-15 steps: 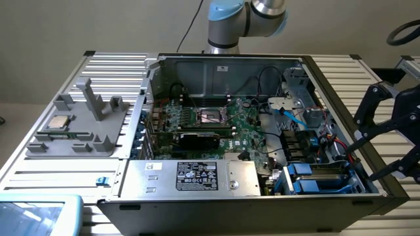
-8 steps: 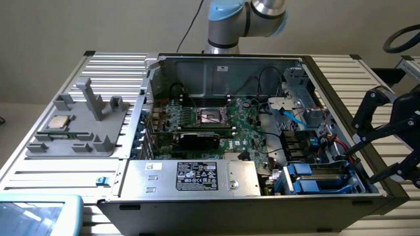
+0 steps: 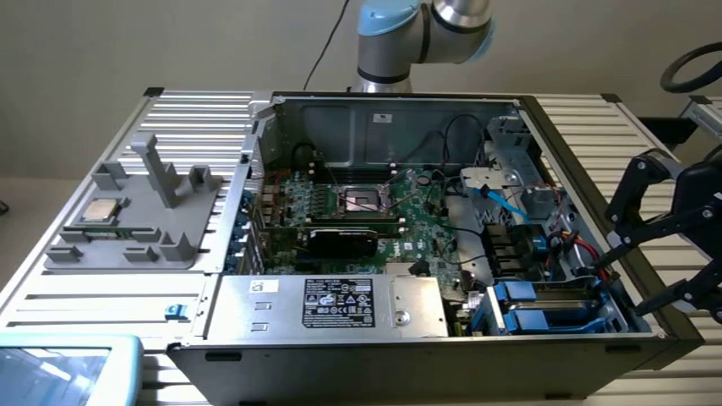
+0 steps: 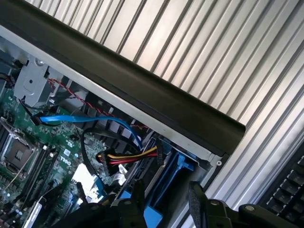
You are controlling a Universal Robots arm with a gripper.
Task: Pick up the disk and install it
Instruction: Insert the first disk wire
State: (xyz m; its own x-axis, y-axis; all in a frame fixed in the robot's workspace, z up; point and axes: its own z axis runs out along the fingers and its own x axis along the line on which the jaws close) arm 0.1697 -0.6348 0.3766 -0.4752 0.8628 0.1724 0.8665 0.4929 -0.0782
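Jaws: spread wide and gripping nothing. In the exterior view they hang at 4 o'clock, over the rim of the case (image 3: 384,106) and just above the drive bay.
Disk: the disk (image 3: 525,320) (image 4: 183,164) seems to stand on edge in the bay at the 4 o'clock corner of the case, blue rails uppermost. Its label is hidden, so I cannot tell whether it is fully home.
Task state: the disk looks placed and let go.
Risk, wires: the yellow-red plug (image 4: 128,156) and the blue cable (image 3: 505,203) lie just beside the bay toward 12 o'clock. A jaw moving that way would likely snag them.
Risk, rim: the black rim (image 4: 142,90) runs close along the bay's 3 o'clock side. A sideways move could knock a jaw on it.
Risk, seating: if the disk is only partly in, a nudge could tilt it in the bay.
Open room: straight up is free. The ribbed worktop (image 3: 101,292) past the rim at 3 o'clock is bare near the case, with a keyboard (image 4: 289,190) farther out.
Tight side: toward 9 o'clock stands the power box (image 3: 327,304), near the bay.
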